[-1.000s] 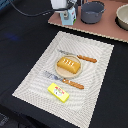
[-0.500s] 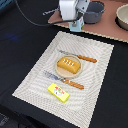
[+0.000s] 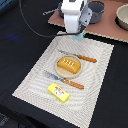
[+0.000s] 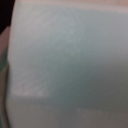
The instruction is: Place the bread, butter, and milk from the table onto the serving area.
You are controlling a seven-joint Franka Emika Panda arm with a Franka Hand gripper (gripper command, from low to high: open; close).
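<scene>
The bread [image 3: 69,64] lies on the round tan plate [image 3: 59,72] in the middle of the striped cream serving area [image 3: 35,82]. The butter [image 3: 59,91] lies flat on the mat's near part. My gripper [image 3: 80,31] hangs over the mat's far edge and is shut on the pale-blue milk [image 3: 79,36], of which only the lower tip shows below the fingers. In the wrist view the milk's pale surface [image 4: 65,55] fills the whole picture and hides the fingers.
Orange-handled cutlery [image 3: 86,59] lies on both sides of the plate. Behind the mat is a pinkish-brown board [image 3: 107,26] with a grey pot [image 3: 96,10] and a pale bowl [image 3: 123,17]. The table around is dark.
My gripper has moved with the milk toward the exterior view's right and down, from over the board's edge to over the mat's far edge. Bread and butter have not moved.
</scene>
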